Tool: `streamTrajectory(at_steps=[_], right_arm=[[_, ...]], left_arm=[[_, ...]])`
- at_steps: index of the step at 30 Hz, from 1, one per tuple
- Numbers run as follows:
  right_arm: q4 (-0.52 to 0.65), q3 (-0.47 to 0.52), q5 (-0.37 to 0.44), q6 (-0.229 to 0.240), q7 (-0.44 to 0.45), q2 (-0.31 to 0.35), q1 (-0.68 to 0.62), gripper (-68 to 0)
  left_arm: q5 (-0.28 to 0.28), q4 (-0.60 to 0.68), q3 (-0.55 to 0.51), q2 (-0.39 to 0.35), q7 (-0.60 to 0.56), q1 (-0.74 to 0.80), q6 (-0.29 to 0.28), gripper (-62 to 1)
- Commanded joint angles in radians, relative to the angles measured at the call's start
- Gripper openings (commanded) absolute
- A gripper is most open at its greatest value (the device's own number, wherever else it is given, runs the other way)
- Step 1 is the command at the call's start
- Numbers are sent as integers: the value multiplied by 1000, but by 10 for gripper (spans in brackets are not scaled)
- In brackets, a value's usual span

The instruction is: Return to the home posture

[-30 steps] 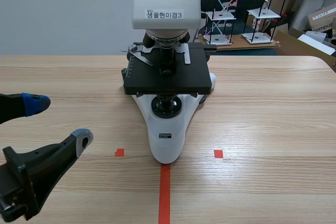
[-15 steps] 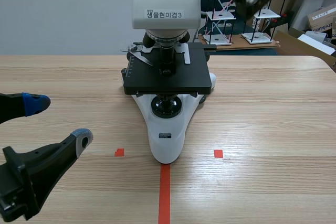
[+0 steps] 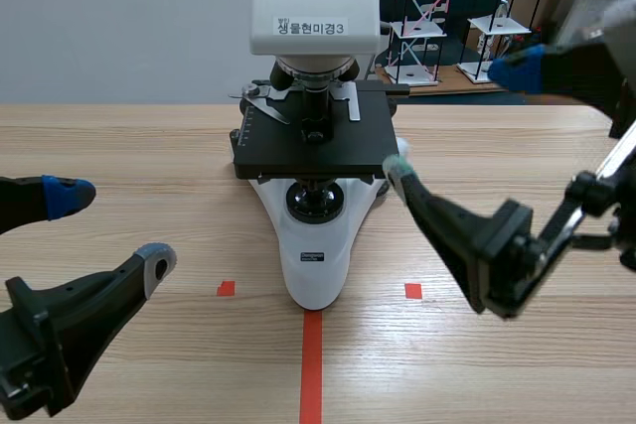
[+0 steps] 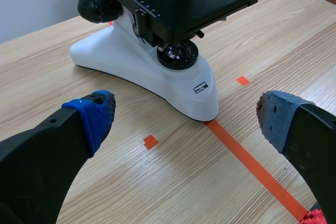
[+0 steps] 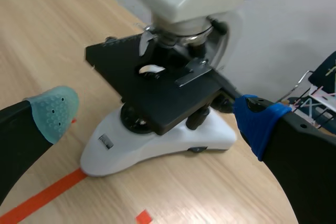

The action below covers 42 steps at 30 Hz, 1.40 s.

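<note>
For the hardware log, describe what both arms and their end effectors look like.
Both arms are matte black. The left end effector has two thick, tapering black fingers, one tipped with a blue dotted pad, the other with a grey dotted pad. The right end effector is built alike, with a blue pad and a pale grey-green pad.

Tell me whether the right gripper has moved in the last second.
Yes. The right gripper came down from the top, now beside the microscope.
</note>
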Motion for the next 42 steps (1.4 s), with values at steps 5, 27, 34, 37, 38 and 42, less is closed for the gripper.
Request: streamTrajectory(at_steps=[5, 27, 34, 37, 38, 42], right_arm=[[-64, 2, -39, -27, 172, -3, -64, -20], [-246, -1, -68, 23, 312, -64, 10, -20], [-246, -1, -87, 23, 312, -63, 10, -20], [-246, -1, -91, 23, 312, -63, 10, -20], [-246, -1, -91, 23, 312, -63, 10, -20], [-246, -1, -91, 23, 312, -63, 10, -20]], left_arm=[[-9, 5, -3, 5, -13, 0, 2, -41], [-9, 5, -3, 5, -13, 0, 2, -41], [-9, 5, -3, 5, -13, 0, 2, -41], [-9, 5, -3, 5, -13, 0, 2, -41], [-9, 5, -3, 5, -13, 0, 2, -41], [-9, 5, -3, 5, -13, 0, 2, -41]])
